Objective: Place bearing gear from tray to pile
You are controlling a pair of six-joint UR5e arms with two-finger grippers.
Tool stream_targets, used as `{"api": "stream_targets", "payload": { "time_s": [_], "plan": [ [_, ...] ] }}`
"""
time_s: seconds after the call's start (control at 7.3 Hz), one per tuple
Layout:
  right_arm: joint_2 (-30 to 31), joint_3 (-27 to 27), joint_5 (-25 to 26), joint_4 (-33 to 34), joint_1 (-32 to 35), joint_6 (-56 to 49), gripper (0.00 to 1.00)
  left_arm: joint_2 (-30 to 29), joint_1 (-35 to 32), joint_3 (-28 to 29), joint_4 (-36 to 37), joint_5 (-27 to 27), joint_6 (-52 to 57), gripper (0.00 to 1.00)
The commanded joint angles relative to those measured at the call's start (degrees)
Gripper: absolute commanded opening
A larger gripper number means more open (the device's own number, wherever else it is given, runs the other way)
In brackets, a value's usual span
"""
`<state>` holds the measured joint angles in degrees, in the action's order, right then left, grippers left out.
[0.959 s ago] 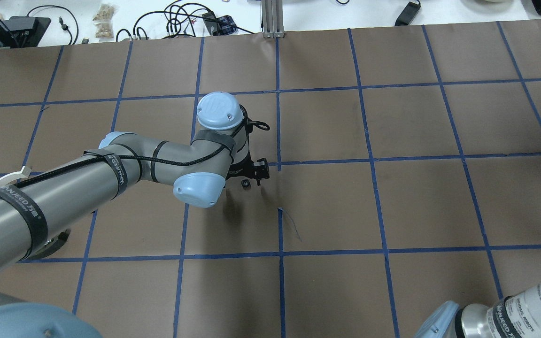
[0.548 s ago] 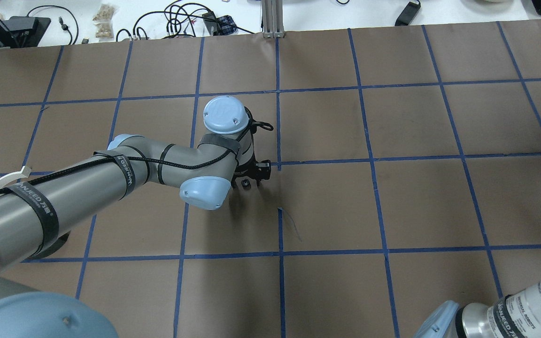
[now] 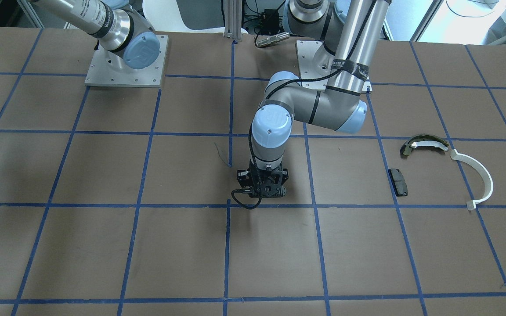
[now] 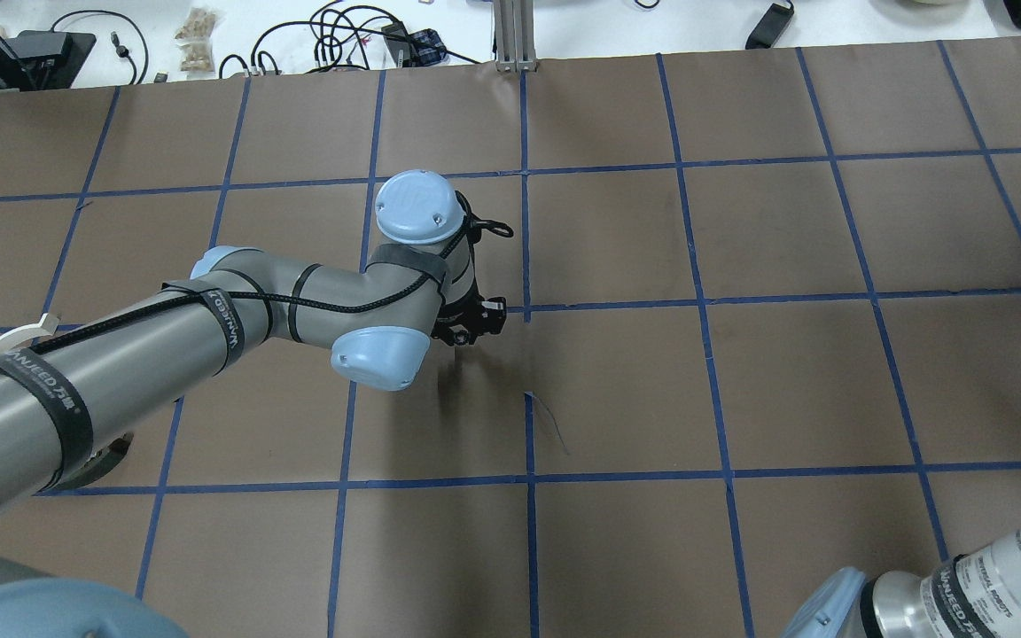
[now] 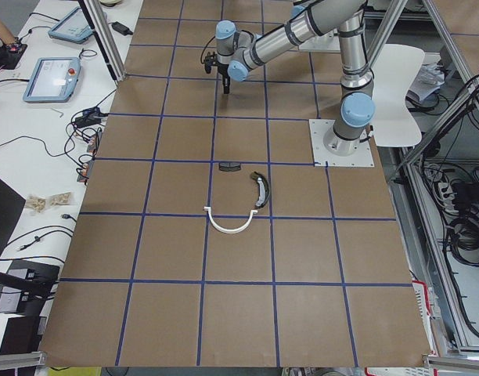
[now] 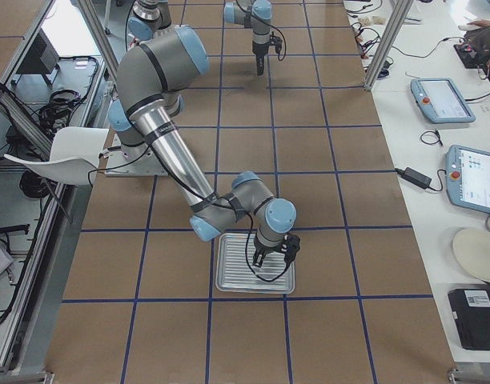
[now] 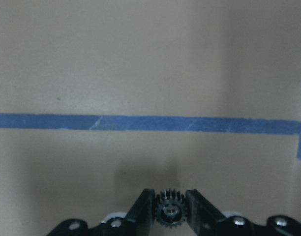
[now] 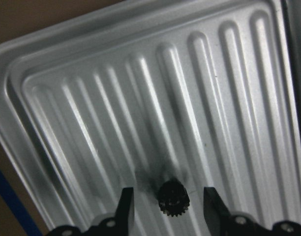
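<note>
— Left gripper [image 7: 170, 200], wrist view: my two fingers are clamped on a small black gear [image 7: 170, 212], one on each side of its teeth, over the brown table [image 7: 140, 59] near a blue tape line [image 7: 140, 123].

— And the other arm?

— Right gripper [image 8: 167, 192] hangs spread over the ribbed metal tray [image 8: 42, 64]. A second gear [image 8: 173, 200] lies flat on the tray between its fingers, and neither finger touches it.

— Which step is in hand?

— By my reading, the carry. One gear is off the tray and in my left grasp at mid-table. The pile lies well apart from it, toward my left end of the table. It is made up of a black pad [image 3: 398, 181], a curved shoe [image 3: 424, 144] and a white arc [image 3: 477, 175].

— What does the next move call for?

— I judge it calls for a sideways move toward my left, with the grip kept firm on so small a part. I would then come down low beside the pad without touching it and part the fingers there, so the gear cannot roll. The right arm can probably stay out of it until the left one is clear.
</note>
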<state>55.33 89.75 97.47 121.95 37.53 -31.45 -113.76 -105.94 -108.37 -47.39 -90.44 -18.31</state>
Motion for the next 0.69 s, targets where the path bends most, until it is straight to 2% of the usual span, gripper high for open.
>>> {"api": "stream_targets", "payload": {
  "time_s": [0.0,0.14,0.41,0.55],
  "plan": [
    [-0.22,0.16,0.0,0.13,0.0,-0.01,0.53,2.83,5.26,3.67,-10.03,-2.35,2.21,0.0],
    [-0.22,0.25,0.09,0.13,0.0,-0.1,0.33,3.28,9.65,5.52,-14.35,-2.46,5.01,0.0],
    [-0.22,0.42,0.17,0.04,0.0,-0.54,0.0,4.42,22.37,5.54,-16.68,-7.01,20.85,0.0],
    [-0.22,0.34,0.09,0.04,0.0,-0.89,0.0,4.77,28.71,5.01,-16.85,-7.03,27.56,0.0]
  ]
}}
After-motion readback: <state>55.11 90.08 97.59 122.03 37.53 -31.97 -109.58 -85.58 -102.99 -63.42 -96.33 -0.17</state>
